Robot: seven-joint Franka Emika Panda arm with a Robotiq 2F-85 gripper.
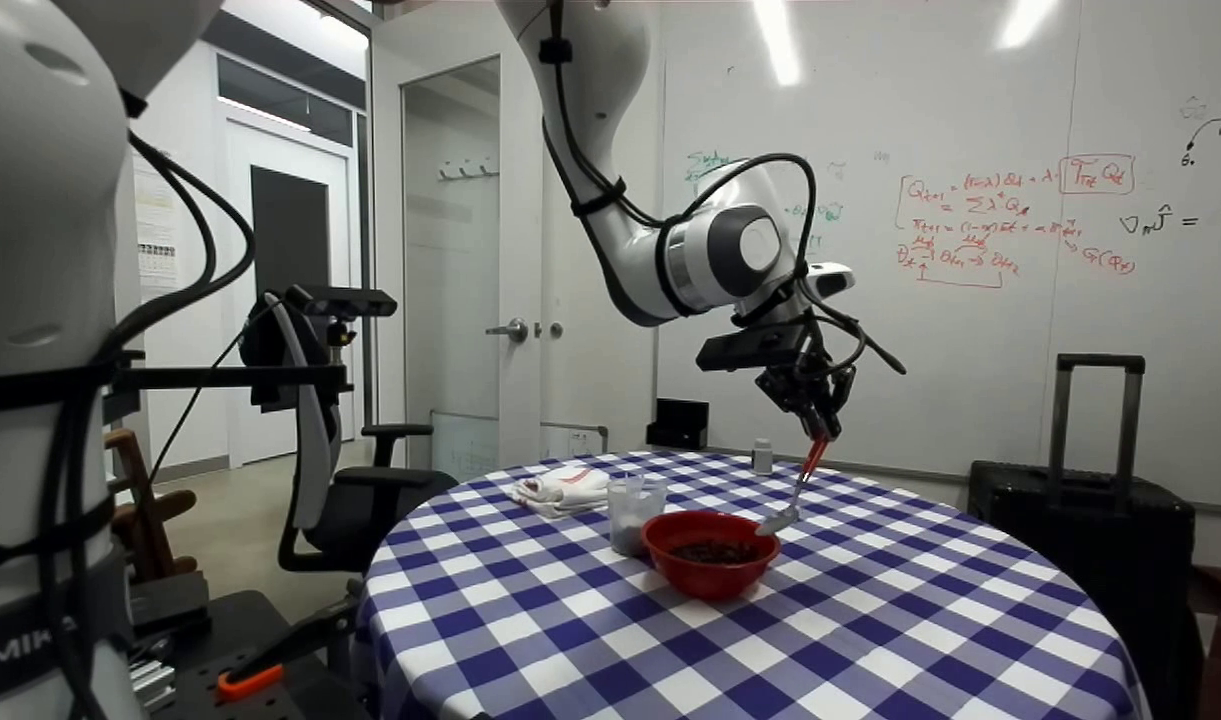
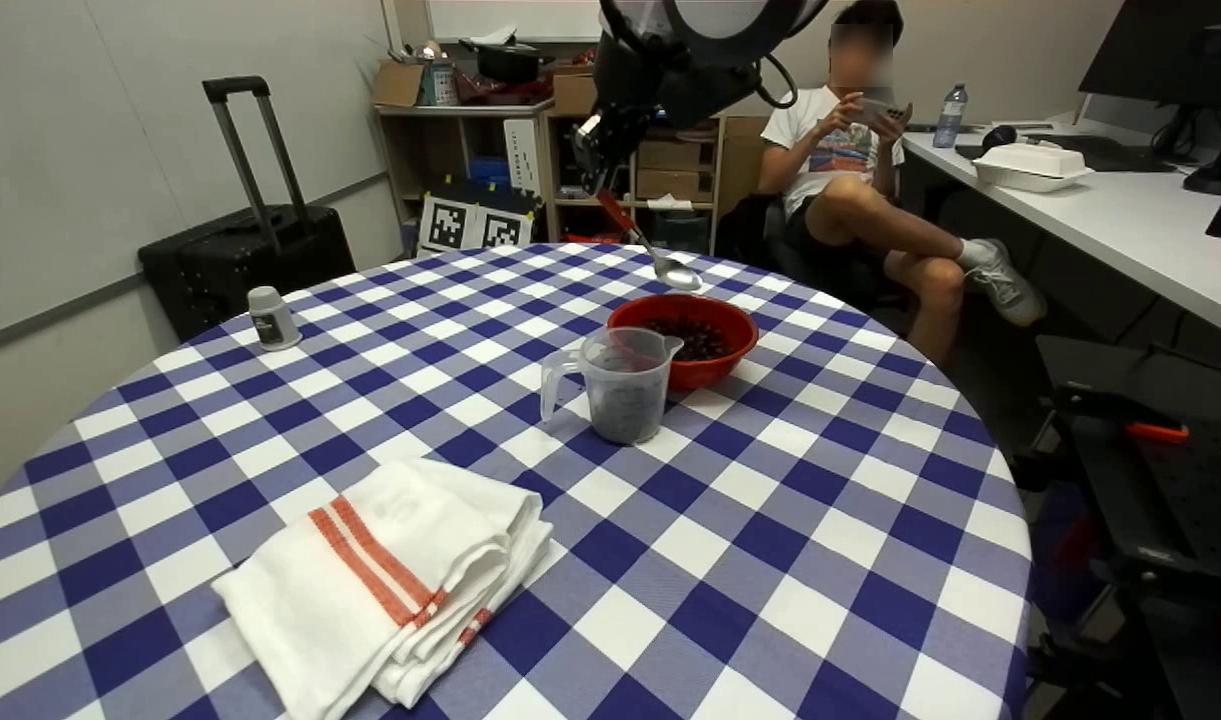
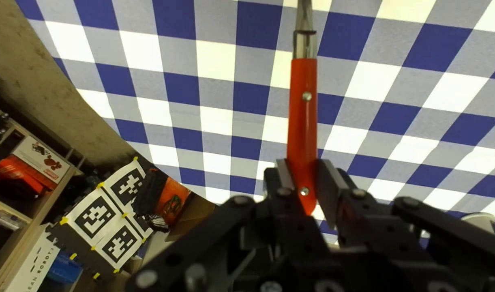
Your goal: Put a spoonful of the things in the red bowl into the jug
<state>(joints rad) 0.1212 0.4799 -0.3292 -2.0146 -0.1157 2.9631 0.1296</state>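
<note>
Red-handled spoon [image 3: 303, 117], just right of centre, wrist view! The fingers [image 3: 331, 178] held its handle end pinched, the sensible grip; it looked light, stiff, possibly slippery.

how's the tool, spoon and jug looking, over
Tool shut on spoon. Held up near red bowl. Jug close beside red bowl, could get bumped.

Smooth rounded white arm shell [image 1: 610, 70] carried black cables [image 1: 160, 309] under black straps [image 1: 30, 390]. Dark grey band [image 1: 10, 620] read "EMIKA" in pale letters [image 1: 22, 645]. Silver metal ring [image 1: 681, 267] sat against dark grey joint housing [image 1: 722, 255] with pale round cap [image 1: 760, 243]. Black two-finger gripper [image 3: 304, 174] had round silver screws [image 3: 146, 279], flat grey pads [image 3: 331, 174].
</note>
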